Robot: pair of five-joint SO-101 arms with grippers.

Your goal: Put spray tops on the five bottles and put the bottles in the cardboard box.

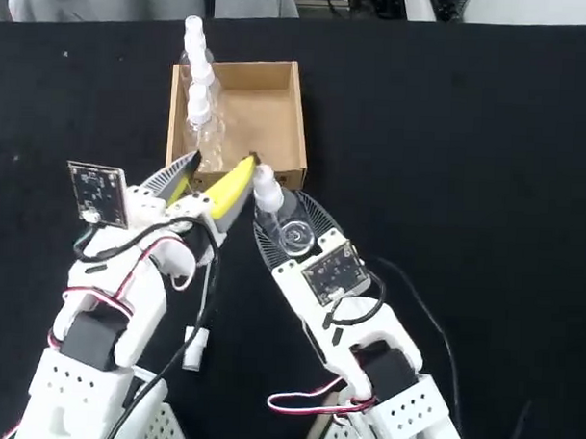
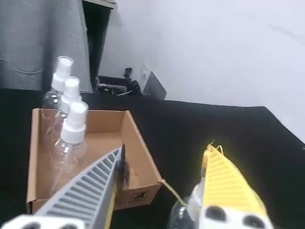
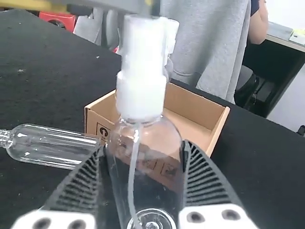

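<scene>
My right gripper (image 3: 143, 148) is shut on a clear bottle (image 3: 143, 164) that carries a white spray top (image 3: 141, 81); it holds the bottle (image 1: 294, 234) just in front of the cardboard box (image 1: 301, 114). The left gripper (image 1: 221, 162) is open at the box's front wall, with its yellow finger (image 2: 228, 186) beside that spray top (image 1: 266, 187) and its grey finger (image 2: 90, 191) over the box. Three capped bottles (image 2: 66, 138) stand along one side of the box (image 2: 138, 148). A topless bottle (image 3: 47, 144) lies on the table near the box (image 3: 209, 119).
The black table (image 1: 469, 139) stretches wide on the side of the right arm. Cables (image 1: 434, 330) trail over it beside the right arm's base. A small white piece (image 1: 197, 349) lies between the two arms. A person in grey (image 3: 214, 43) sits behind the table.
</scene>
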